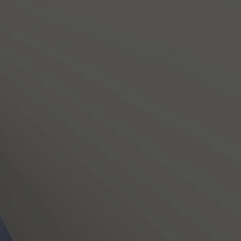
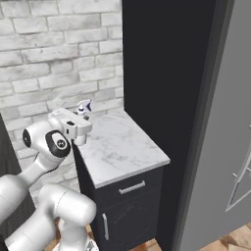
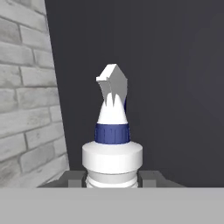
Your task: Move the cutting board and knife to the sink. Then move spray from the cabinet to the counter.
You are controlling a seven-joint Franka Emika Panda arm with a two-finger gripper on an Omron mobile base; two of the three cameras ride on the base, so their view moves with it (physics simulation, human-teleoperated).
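Left base view: a flat dark grey surface [image 1: 120,117] spans the picture, with a sliver of dark blue at the lower left corner.

Right base view: the white arm reaches up from the lower left, and the pincer [image 2: 83,115] sits at the back left of the marble desk [image 2: 125,152], near the brick wall [image 2: 59,54]. The spray [image 2: 85,106] pokes up from the pincer, its nozzle just above the hand. A tall dark panel [image 2: 166,98] stands right of the desk, and a grey door [image 2: 230,147] beyond it.

Hand view: the spray bottle, with white shoulder, blue collar and white trigger nozzle, rises upright from between the finger tips [image 3: 151,178], which are clamped on its body. Brick wall lies left, dark panel behind.
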